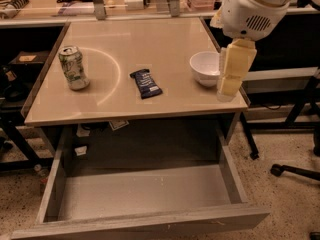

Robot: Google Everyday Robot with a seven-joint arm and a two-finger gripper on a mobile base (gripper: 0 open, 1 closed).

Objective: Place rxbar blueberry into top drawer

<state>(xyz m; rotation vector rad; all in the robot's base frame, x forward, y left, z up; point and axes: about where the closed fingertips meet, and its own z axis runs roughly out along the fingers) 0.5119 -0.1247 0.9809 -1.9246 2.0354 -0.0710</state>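
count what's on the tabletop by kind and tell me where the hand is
soda can: 1
rxbar blueberry: 1
white bowl: 1
total: 3
The hand hangs at the right edge of the table, just right of the white bowl.

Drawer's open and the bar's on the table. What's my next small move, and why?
Probably carry the end effector across the table toward the bar. The end effector hangs at the table's right edge, in front of the bowl and well apart from the bar, which lies flat mid-table. The drawer is already pulled out, so the pick comes first.
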